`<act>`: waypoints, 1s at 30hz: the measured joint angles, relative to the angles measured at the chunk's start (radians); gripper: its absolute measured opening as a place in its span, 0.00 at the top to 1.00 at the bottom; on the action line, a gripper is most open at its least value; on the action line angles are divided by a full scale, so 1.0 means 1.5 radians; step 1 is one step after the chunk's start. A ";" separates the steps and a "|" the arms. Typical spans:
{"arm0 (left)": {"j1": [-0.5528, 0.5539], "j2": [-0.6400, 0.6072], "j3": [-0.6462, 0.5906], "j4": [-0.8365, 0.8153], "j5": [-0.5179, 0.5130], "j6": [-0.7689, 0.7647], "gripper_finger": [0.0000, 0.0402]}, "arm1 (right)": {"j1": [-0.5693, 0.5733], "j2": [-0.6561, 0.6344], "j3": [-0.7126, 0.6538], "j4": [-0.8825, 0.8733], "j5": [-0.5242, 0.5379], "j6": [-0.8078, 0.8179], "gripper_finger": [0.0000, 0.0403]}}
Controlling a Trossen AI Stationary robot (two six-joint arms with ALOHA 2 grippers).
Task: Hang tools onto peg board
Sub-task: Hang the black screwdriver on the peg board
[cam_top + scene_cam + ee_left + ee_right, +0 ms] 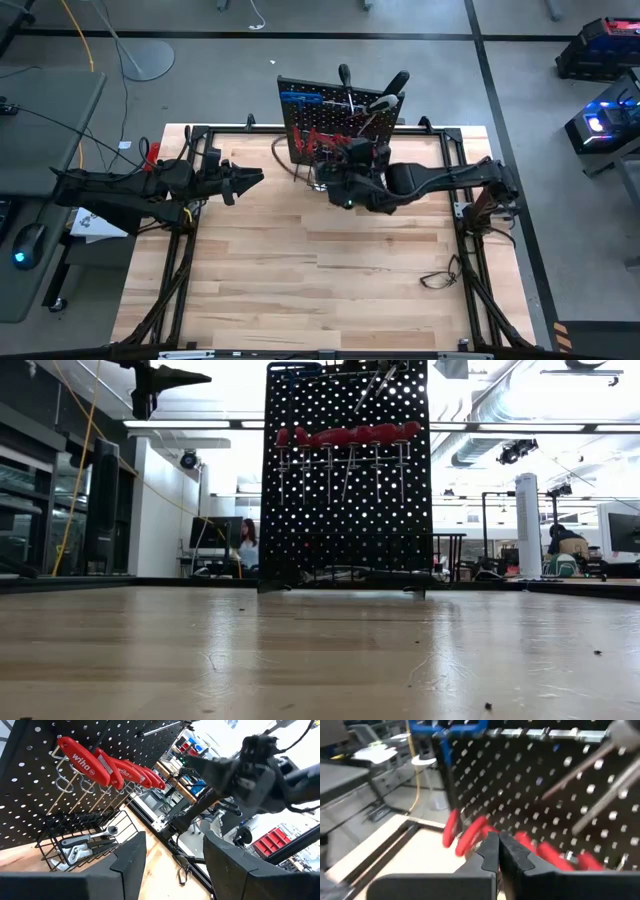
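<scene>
Six or so red-handled hex keys (pixel 345 436) hang in a row on the black perforated peg board (pixel 300 510) at the table's far edge, pliers and wrench (silver) in its wire basket (pixel 82 842). Right gripper (pixel 498 851), fingers pressed together and empty, hovers just before that row; a careless swing could knock handles off their rings. Left gripper (pixel 172 857) waits spread, well apart.

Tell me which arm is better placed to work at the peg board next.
Probably the right. The right gripper hangs just in front of the peg board, fingers closed and empty, facing the red-handled hex keys. The left gripper waits open at the table's left, farther off.
</scene>
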 joint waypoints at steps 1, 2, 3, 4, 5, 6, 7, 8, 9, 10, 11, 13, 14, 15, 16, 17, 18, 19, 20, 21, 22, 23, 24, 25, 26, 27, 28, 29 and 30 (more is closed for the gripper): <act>0.000 0.000 0.000 0.000 0.000 0.000 0.55 | 0.009 0.000 0.000 -0.013 -0.003 0.014 1.00; 0.000 0.000 0.000 0.000 0.000 0.000 0.55 | 0.019 -0.005 0.000 -0.020 -0.009 0.023 1.00; 0.000 0.000 0.000 0.000 0.000 0.000 0.55 | 0.028 -0.010 0.000 -0.020 -0.017 0.026 1.00; 0.000 0.000 0.000 0.000 -0.001 0.000 0.55 | 0.037 -0.019 0.003 -0.015 -0.025 0.025 1.00; 0.000 0.000 0.000 0.001 0.000 0.000 0.55 | 0.045 -0.025 0.014 -0.009 -0.034 0.019 1.00; 0.000 0.000 0.000 0.000 -0.001 -0.002 0.55 | 0.052 -0.032 0.031 0.006 -0.044 0.003 1.00; 0.000 0.000 0.000 0.001 -0.001 -0.005 0.55 | 0.056 -0.038 0.054 0.019 -0.056 -0.022 1.00; 0.000 0.000 0.000 0.000 -0.001 -0.005 0.55 | 0.059 -0.040 0.081 0.037 -0.071 -0.059 1.00; 0.000 0.000 0.000 0.001 -0.001 -0.005 0.55 | 0.059 -0.041 0.114 0.062 -0.089 -0.105 1.00; 0.000 0.000 0.000 0.002 -0.001 -0.005 0.55 | 0.055 -0.041 0.151 0.089 -0.108 -0.161 1.00; 0.000 0.000 0.000 0.001 -0.001 -0.007 0.55 | 0.047 -0.038 0.187 0.112 -0.127 -0.222 1.00; 0.000 0.000 0.000 0.003 -0.001 -0.016 0.55 | 0.017 -0.031 0.266 0.150 -0.154 -0.325 1.00; 0.000 0.000 0.000 0.003 0.001 -0.020 0.55 | -0.002 -0.026 0.306 0.151 -0.157 -0.357 1.00; 0.000 0.000 0.000 0.004 0.006 -0.024 0.55 | -0.024 -0.023 0.331 0.155 -0.157 -0.381 1.00; 0.000 0.000 0.000 0.007 0.012 -0.024 0.55 | -0.044 -0.033 0.318 0.192 -0.152 -0.400 1.00; 0.000 0.000 0.000 0.007 0.019 -0.025 0.55 | -0.067 -0.052 0.299 0.225 -0.158 -0.408 1.00; 0.000 0.000 0.000 0.009 0.026 -0.024 0.55 | -0.090 -0.060 0.287 0.229 -0.165 -0.406 1.00; 0.000 0.000 0.000 0.009 0.032 -0.026 0.55 | -0.118 -0.064 0.287 0.228 -0.190 -0.394 1.00; 0.000 0.000 0.000 0.011 0.037 -0.030 0.55 | -0.141 -0.068 0.289 0.209 -0.223 -0.375 1.00; 0.000 0.000 0.001 0.010 0.046 -0.034 0.55 | -0.163 -0.069 0.292 0.193 -0.264 -0.355 1.00; 0.000 0.000 0.001 0.008 0.054 -0.039 0.55 | -0.186 -0.069 0.296 0.186 -0.313 -0.338 1.00; 0.000 0.000 0.001 0.007 0.062 -0.041 0.55 | -0.205 -0.070 0.298 0.177 -0.358 -0.321 1.00; 0.000 0.000 0.001 0.005 0.066 -0.042 0.55 | -0.225 -0.069 0.298 0.172 -0.405 -0.309 1.00; 0.000 0.001 0.001 0.003 0.068 -0.042 0.55 | -0.241 -0.066 0.299 0.170 -0.454 -0.305 0.98; 0.000 0.001 0.001 0.003 0.068 -0.042 0.55 | -0.257 -0.063 0.299 0.164 -0.499 -0.301 0.97; 0.000 0.001 0.001 0.003 0.069 -0.042 0.55 | -0.270 -0.059 0.299 0.154 -0.535 -0.292 0.94; 0.000 0.001 0.001 0.003 0.069 -0.047 0.55 | -0.281 -0.055 0.299 0.147 -0.562 -0.279 0.90; 0.000 0.001 0.001 0.003 0.069 -0.055 0.55 | -0.291 -0.052 0.298 0.141 -0.582 -0.268 0.85; 0.000 0.001 0.001 0.003 0.069 -0.063 0.55 | -0.300 -0.052 0.298 0.135 -0.595 -0.265 0.80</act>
